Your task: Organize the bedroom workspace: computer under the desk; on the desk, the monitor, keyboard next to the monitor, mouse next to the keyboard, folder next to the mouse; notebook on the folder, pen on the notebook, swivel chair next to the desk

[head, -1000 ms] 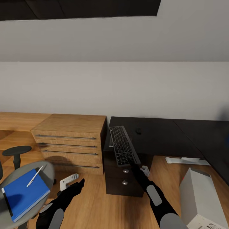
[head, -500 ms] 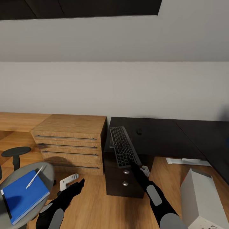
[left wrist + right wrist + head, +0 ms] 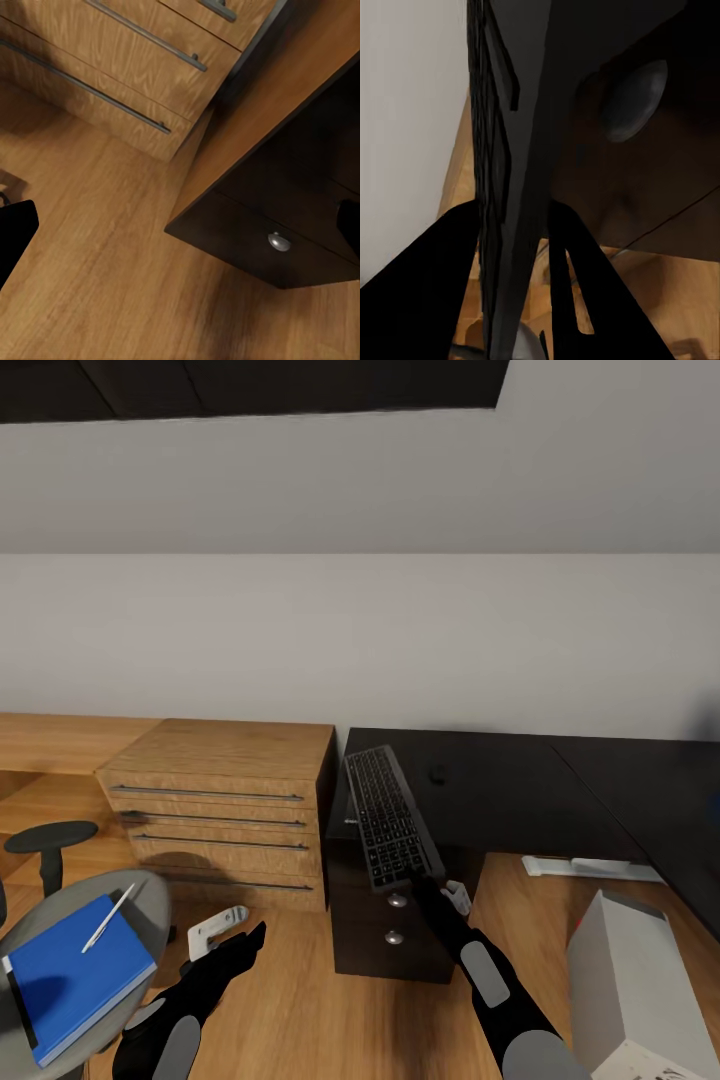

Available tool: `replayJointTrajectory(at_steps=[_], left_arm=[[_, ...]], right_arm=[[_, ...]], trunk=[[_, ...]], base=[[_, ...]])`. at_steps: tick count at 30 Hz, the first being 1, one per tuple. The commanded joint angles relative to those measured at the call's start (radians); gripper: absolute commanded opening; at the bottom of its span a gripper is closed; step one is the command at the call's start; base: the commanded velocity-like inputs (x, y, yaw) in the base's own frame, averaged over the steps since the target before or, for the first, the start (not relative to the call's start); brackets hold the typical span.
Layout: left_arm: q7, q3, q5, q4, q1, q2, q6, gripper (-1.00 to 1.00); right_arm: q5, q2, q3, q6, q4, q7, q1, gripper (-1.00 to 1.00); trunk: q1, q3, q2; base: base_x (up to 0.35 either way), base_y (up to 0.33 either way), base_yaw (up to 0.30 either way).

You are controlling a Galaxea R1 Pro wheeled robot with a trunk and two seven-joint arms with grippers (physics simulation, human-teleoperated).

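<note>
Your right pincer is clenched on the near short end of the keyboard, its fingers either side of the thin edge. Beyond the pincer the slim, stiff black board slants up over the front edge of the glossy black surface. I judge it light but slippery and prone to pivot when held by one end, so keep the grip firm. Your left pincer hangs released over the wood floor. Farther off, the small rounded mouse sits on the surface.

no legible txt — keyboard keys blurred
</note>
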Motion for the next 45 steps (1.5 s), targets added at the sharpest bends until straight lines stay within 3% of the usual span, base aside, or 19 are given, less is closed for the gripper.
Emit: replayJointTrajectory(at_steps=[1, 10, 17, 26, 34, 39, 40, 44, 45], left_arm=[[0.009, -0.001, 0.011, -0.001, 0.0, 0.0, 0.003, 1.0], [0.009, -0.001, 0.015, -0.001, -0.001, 0.001, 0.003, 1.0], [0.011, -0.001, 0.011, -0.001, 0.0, -0.001, 0.003, 1.0], [0.012, -0.001, 0.008, 0.0, -0.001, -0.001, 0.002, 1.0], [0.09, -0.003, 0.009, 0.0, -0.001, -0.002, 0.001, 1.0], [0.097, -0.003, 0.009, 0.0, 0.0, -0.002, 0.001, 1.0], [0.098, -0.003, 0.01, 0.0, 0.0, -0.002, 0.001, 1.0], [0.097, -0.004, 0.01, 0.0, -0.001, -0.003, 0.0, 1.0], [0.096, -0.021, 0.011, 0.0, 0.0, -0.003, -0.002, 1.0]], right_arm=[[-0.008, 0.001, -0.006, 0.01, 0.0, 0.003, -0.001, -1.0], [-0.008, 0.001, -0.006, 0.009, 0.0, 0.004, -0.001, -1.0], [-0.008, 0.001, -0.007, 0.009, -0.003, 0.005, -0.001, -1.0], [-0.009, 0.001, -0.011, 0.01, -0.074, 0.006, -0.001, -1.0], [-0.014, 0.001, -0.015, 0.01, -0.118, 0.006, -0.001, -1.0], [-0.073, 0.001, -0.058, 0.009, -0.136, 0.004, -0.001, -1.0], [-0.086, 0.0, -0.092, 0.009, -0.138, 0.003, -0.001, -1.0], [-0.096, -0.002, -0.144, 0.01, -0.14, 0.002, -0.001, -1.0], [-0.099, -0.007, -0.159, 0.01, -0.14, -0.006, -0.001, -1.0]], trunk=[[0.0, -0.001, -0.001], [0.0, -0.001, -0.001], [-0.027, 0.021, 0.048], [-0.061, 0.049, 0.111], [-0.092, 0.074, 0.167], [-0.111, 0.09, 0.202], [-0.115, 0.093, 0.209], [-0.119, 0.096, 0.216], [-0.119, 0.096, 0.216]], base=[[0.0, 0.0, 0.0], [0.0, 0.0, 0.0], [0.0, 0.0, 0.0], [0.0, 0.0, 0.0], [-0.121, -0.019, 0.0], [-0.317, -0.099, 0.0], [-0.327, -0.109, 0.0], [-0.24, -0.088, 0.0], [-0.065, -0.024, 0.0]])
